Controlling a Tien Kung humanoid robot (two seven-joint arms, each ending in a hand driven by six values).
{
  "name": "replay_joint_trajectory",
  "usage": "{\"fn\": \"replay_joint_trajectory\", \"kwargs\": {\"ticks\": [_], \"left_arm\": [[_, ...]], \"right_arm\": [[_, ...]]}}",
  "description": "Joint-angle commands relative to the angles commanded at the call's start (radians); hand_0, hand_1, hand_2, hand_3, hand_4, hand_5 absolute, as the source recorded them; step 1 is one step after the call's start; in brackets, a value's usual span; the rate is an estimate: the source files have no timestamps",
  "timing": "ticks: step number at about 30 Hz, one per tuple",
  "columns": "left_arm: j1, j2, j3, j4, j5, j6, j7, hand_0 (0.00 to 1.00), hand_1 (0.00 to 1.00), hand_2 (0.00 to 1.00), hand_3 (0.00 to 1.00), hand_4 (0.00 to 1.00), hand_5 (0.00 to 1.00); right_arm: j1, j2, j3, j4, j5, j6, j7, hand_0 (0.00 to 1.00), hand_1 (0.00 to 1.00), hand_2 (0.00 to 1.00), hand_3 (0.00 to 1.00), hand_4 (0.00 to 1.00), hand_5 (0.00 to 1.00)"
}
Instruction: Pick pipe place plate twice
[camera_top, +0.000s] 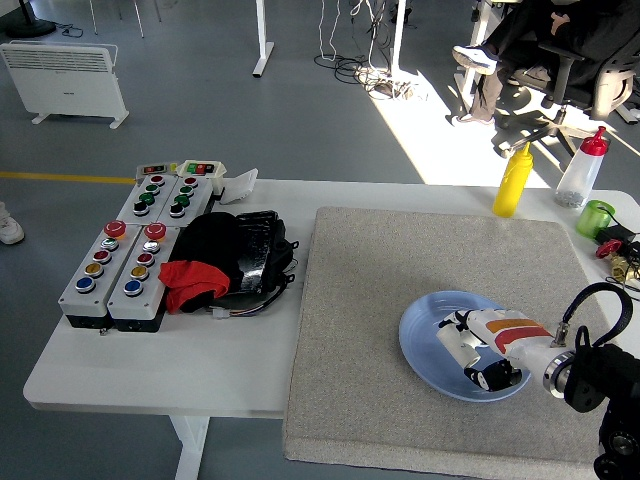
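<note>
A blue plate (422, 350) lies on the grey mat (380, 290) at the right of the table. My right hand (470, 352), white and black, has come in from the lower right and is low over the middle of the plate. It covers the spot where the white pipe fitting lay a second ago. The hand has another white pipe fitting between its fingers. The left arm is out of the picture.
Grey button boxes (125, 260) and a black and red bundle (225, 262) fill the table's left. A yellow bottle (513, 180), a red-capped clear bottle (581, 170), a green cup (596, 217) and brass fittings (620, 258) stand at the far right edge.
</note>
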Motion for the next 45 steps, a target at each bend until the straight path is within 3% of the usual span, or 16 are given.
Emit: {"fn": "replay_joint_trajectory", "kwargs": {"ticks": [2,3,13,21,26,27,32,33,35,38,39,44,45], "left_arm": [[0.000,0.000,0.001,0.000,-0.001,0.001,0.001,0.675,0.669,0.694,0.631,0.338,0.998],[0.000,0.000,0.002,0.000,-0.001,0.000,0.001,0.676,0.669,0.692,0.631,0.336,0.998],[0.003,0.000,0.001,-0.001,0.001,0.000,0.002,0.676,0.669,0.694,0.631,0.336,0.998],[0.009,0.000,-0.003,-0.003,0.009,-0.001,0.006,0.675,0.668,0.694,0.631,0.336,0.998],[0.014,0.000,-0.004,-0.003,0.014,-0.002,0.008,0.675,0.668,0.694,0.631,0.336,0.998],[0.014,0.000,-0.004,-0.003,0.014,-0.002,0.008,0.675,0.667,0.694,0.630,0.336,0.998],[0.019,0.000,-0.010,-0.004,0.023,-0.004,0.007,0.675,0.667,0.694,0.630,0.336,0.998],[0.019,0.000,-0.012,-0.004,0.025,-0.004,0.006,0.675,0.668,0.694,0.630,0.336,0.998],[0.020,0.000,-0.017,-0.004,0.030,-0.005,0.005,0.675,0.668,0.694,0.630,0.336,0.998],[0.020,0.000,-0.021,-0.003,0.036,-0.007,0.005,0.675,0.668,0.694,0.630,0.336,0.998],[0.020,0.000,-0.021,-0.003,0.036,-0.007,0.005,0.675,0.668,0.692,0.630,0.336,0.998],[0.013,0.000,-0.029,-0.001,0.042,-0.010,-0.001,0.675,0.668,0.692,0.630,0.336,0.998],[0.010,0.000,-0.030,-0.001,0.042,-0.010,-0.002,0.674,0.666,0.692,0.630,0.335,0.998]], "right_arm": [[0.000,0.005,-0.003,-0.005,-0.029,-0.007,0.007,0.943,0.887,0.948,0.906,0.733,0.205],[0.001,0.006,-0.003,-0.005,-0.033,-0.008,0.012,0.994,0.918,0.998,0.965,0.803,0.240],[-0.005,0.005,-0.003,0.001,-0.026,0.000,0.029,0.998,0.925,0.998,0.979,0.806,0.238],[-0.025,0.008,0.035,0.005,-0.018,-0.031,0.041,0.998,0.925,0.998,0.976,0.793,0.230],[-0.080,0.025,0.122,-0.016,0.040,-0.152,0.122,0.998,0.925,0.998,0.976,0.793,0.230],[-0.089,0.028,0.139,-0.020,0.055,-0.194,0.145,0.936,0.864,0.959,0.885,0.585,0.163],[-0.195,0.093,0.303,-0.079,0.236,-0.388,0.314,0.936,0.864,0.959,0.885,0.585,0.163],[-0.215,0.106,0.341,-0.086,0.282,-0.431,0.352,0.875,0.818,0.904,0.856,0.533,0.224],[-0.255,0.131,0.418,-0.093,0.373,-0.488,0.431,0.875,0.818,0.904,0.856,0.533,0.224],[-0.292,0.153,0.492,-0.095,0.490,-0.483,0.499,0.875,0.818,0.904,0.856,0.533,0.224],[-0.294,0.154,0.497,-0.095,0.535,-0.482,0.503,0.852,0.800,0.883,0.843,0.517,0.268],[-0.356,0.192,0.626,-0.090,0.741,-0.414,0.538,0.852,0.800,0.883,0.843,0.517,0.268],[-0.369,0.200,0.667,-0.090,0.786,-0.390,0.533,0.822,0.773,0.834,0.798,0.512,0.350]]}}
